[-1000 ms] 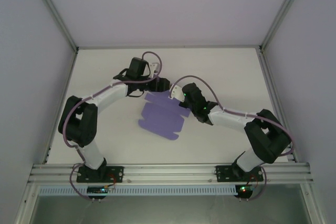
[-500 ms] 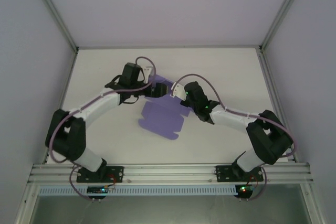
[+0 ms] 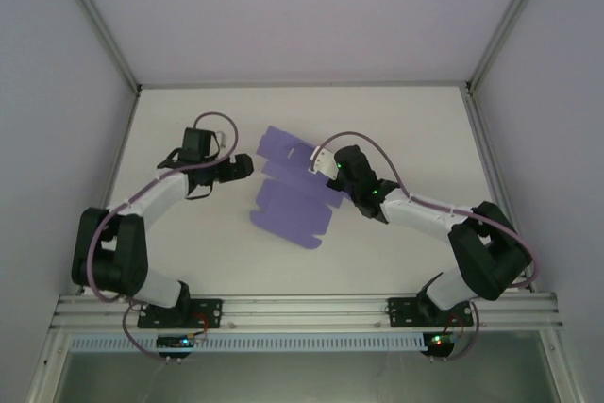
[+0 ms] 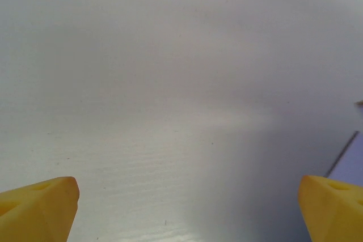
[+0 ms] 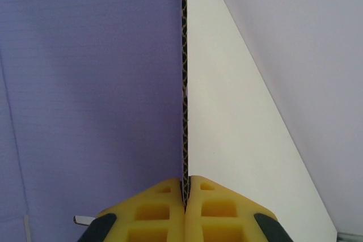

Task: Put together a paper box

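The paper box [image 3: 291, 191] is a lavender die-cut sheet with flaps, mid-table, its right edge held up off the table. My right gripper [image 3: 326, 179] is shut on the sheet's right edge. In the right wrist view its yellow fingers [image 5: 164, 211] pinch the corrugated edge [image 5: 184, 83], with the purple face [image 5: 91, 83] to the left. My left gripper [image 3: 243, 168] hangs open just left of the sheet, apart from it. In the left wrist view its yellow fingertips [image 4: 39, 202] stand wide with bare table between, and a sliver of the purple sheet [image 4: 350, 162] shows at the right.
The white table [image 3: 396, 129] is boxed in by grey walls with metal posts at its corners. An aluminium rail [image 3: 302, 309] runs along the near edge, carrying both arm bases.
My left arm has pulled back to the left, off the sheet's top-left part, and that part now lies uncovered. The right gripper has kept its hold and barely shifted.
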